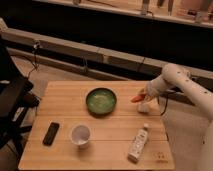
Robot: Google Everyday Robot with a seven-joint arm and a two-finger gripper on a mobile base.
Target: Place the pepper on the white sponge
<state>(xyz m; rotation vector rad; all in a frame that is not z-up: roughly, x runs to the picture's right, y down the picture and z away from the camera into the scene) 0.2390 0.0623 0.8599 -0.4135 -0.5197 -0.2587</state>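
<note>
Camera view looks down at a light wooden tabletop (65, 107) with 1 white robot arm (175, 82) reaching in from the right. Its hand (143, 94) hangs over the right edge of the tabletop, just right of the green bowl (101, 101), and it is closed on the pepper (136, 98). The pepper is red-orange and juts out leftward from the hand, pointing toward the bowl and lifted off the wood. Directly under the hand lies the white sponge (145, 107), a small pale block near the right edge; the pepper sits just above its left side, and whether the 2 touch cannot be told. The bowl stands near the middle of the far half of the tabletop. Toward the near side, a white cup (80, 135) stands upright, with a flat black device (51, 133) lying to its left. A white bottle (138, 144) with a printed label lies on its side near the front right corner, well apart from the sponge
</note>
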